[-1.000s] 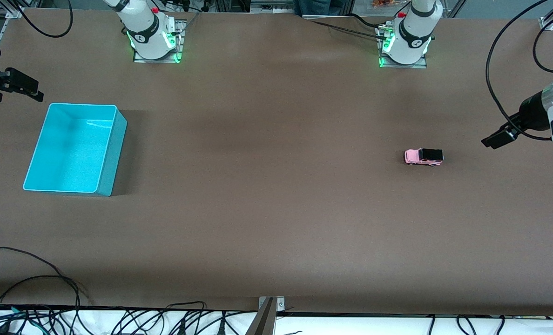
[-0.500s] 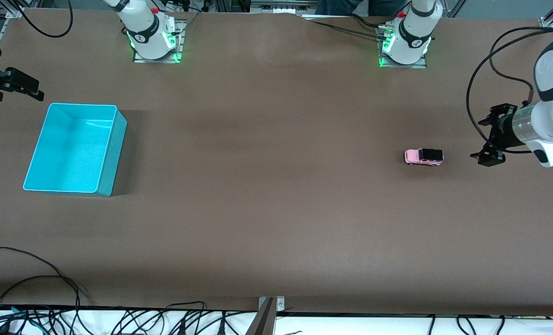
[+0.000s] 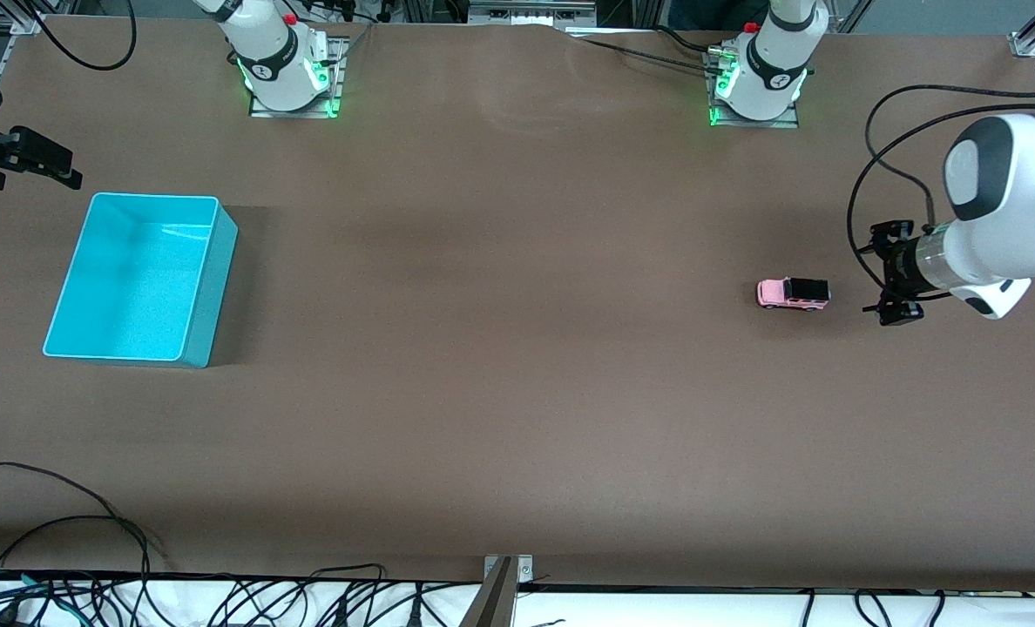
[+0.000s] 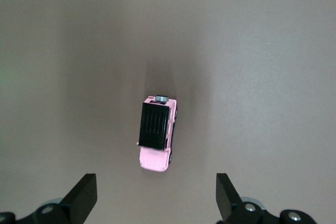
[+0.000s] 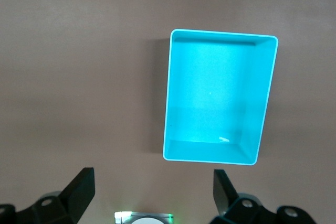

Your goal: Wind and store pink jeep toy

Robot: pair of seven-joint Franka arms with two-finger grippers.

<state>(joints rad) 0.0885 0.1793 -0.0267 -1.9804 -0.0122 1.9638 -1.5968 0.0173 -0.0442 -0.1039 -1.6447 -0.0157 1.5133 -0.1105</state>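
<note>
The pink jeep toy (image 3: 793,294) is small, with a black roof, and stands alone on the brown table toward the left arm's end. My left gripper (image 3: 891,273) hangs open over the table just beside the jeep, at the table-end side of it. In the left wrist view the jeep (image 4: 156,134) lies just ahead of the gap between the spread fingers of the left gripper (image 4: 155,184), and nothing is held. My right gripper (image 3: 25,165) waits open and empty over the table edge by the turquoise bin (image 3: 134,279).
The bin (image 5: 210,93) is empty in the right wrist view, ahead of the right gripper (image 5: 152,179). Both arm bases (image 3: 287,70) (image 3: 757,83) stand farthest from the front camera. Cables (image 3: 91,557) lie along the nearest table edge.
The left arm has swung in from the table's end and come down, bringing its open gripper close beside the jeep. The jeep, the bin and the right arm have not moved.
</note>
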